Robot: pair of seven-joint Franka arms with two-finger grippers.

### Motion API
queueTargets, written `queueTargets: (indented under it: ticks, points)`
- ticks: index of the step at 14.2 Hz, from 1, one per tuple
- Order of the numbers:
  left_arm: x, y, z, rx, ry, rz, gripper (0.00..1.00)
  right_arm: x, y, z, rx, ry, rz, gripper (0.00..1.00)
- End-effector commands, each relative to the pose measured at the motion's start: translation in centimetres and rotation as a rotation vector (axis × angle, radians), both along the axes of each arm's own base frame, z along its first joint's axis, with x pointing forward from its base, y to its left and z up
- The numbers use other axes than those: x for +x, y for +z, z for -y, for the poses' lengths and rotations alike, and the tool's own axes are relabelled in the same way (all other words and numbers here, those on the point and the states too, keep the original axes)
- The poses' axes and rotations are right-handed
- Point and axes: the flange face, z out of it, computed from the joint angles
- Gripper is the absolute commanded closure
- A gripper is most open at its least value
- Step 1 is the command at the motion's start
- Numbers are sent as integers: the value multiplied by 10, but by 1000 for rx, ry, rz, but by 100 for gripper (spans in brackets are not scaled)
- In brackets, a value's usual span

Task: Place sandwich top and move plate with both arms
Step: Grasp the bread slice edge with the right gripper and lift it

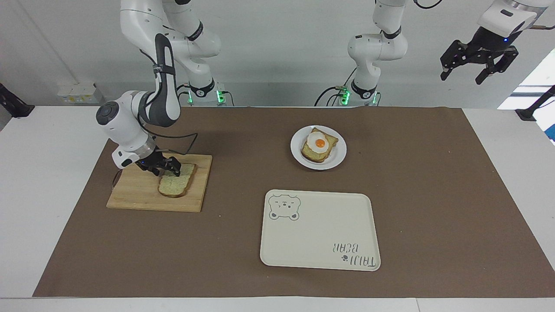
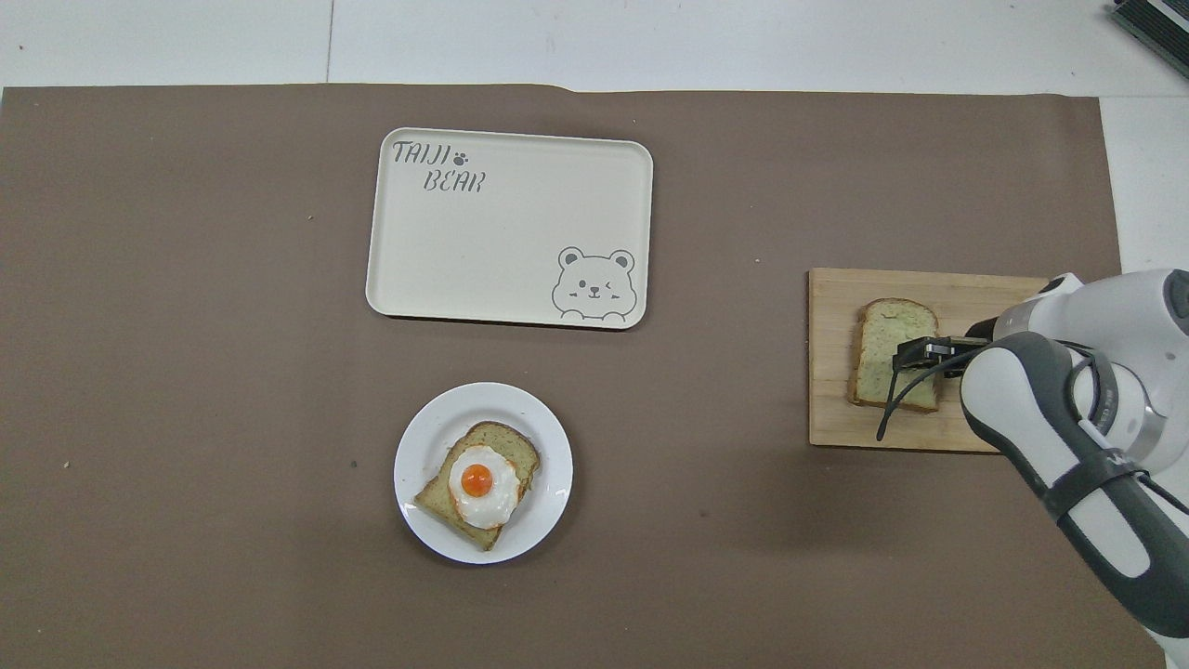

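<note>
The sandwich top (image 1: 175,182) lies flat on a wooden board (image 1: 143,193) toward the right arm's end of the table. The right gripper (image 1: 167,170) is down at the edge of the slice that faces the right arm's end of the table. One finger looks to be on top of the bread, but I cannot tell if the fingers are pinching it or just touching it. From overhead, the right gripper (image 2: 915,353) covers the middle of that side edge of the sandwich top (image 2: 887,358).

The plate (image 1: 337,156) sits near the middle of the brown mat, nearer to the robots than the tray (image 1: 318,232). On the plate is a toast with a fried egg (image 1: 320,143) on it. The tray is cream with a bear picture and has nothing on it.

The left gripper (image 1: 479,65) hangs high in the air past the left arm's end of the mat, waiting, with its fingers spread apart
</note>
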Motion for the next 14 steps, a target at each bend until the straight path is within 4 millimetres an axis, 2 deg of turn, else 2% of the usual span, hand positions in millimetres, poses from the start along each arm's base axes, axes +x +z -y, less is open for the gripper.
queueTargets:
  ticks: [1, 2, 3, 14]
  points:
    - [-7, -1, -2, 4, 9, 3, 0, -5, 0, 4, 22, 22, 25, 75]
    - [-7, -1, -2, 4, 9, 3, 0, -5, 0, 3, 23, 20, 25, 97]
    - [-7, 0, -2, 4, 9, 4, 0, -5, 0, 4, 23, 17, 24, 100]
    - [-7, -1, -2, 4, 9, 3, 0, -5, -1, 2, 24, 11, 19, 100]
